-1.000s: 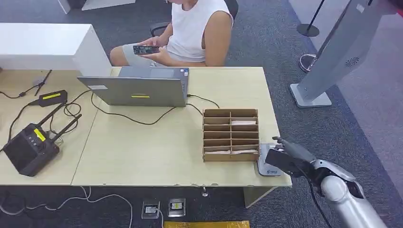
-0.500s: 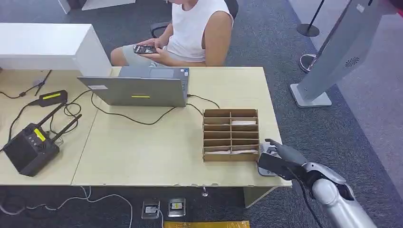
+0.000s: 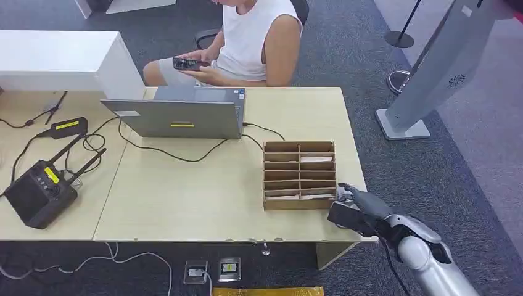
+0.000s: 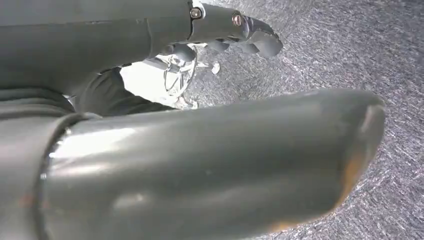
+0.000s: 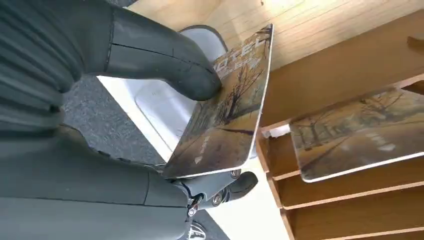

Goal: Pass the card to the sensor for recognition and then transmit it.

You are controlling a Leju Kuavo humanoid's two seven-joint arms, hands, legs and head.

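One card (image 5: pixel 225 110) is pinched between the thumb and fingers of the right robot hand (image 3: pixel 353 209), held tilted over the white sensor pad (image 5: pixel 165 107) at the worktop's (image 3: pixel 203 197) near right corner. Just beside it stands the wooden slotted rack (image 3: pixel 300 175) (another printed card (image 5: pixel 357 135) lies in one slot, pale slips in others). The left robot hand (image 4: pixel 235 30) hangs over carpet, fingers curled on nothing. Farther back sit a laptop (image 3: pixel 179 114) and a seated person (image 3: pixel 247 37).
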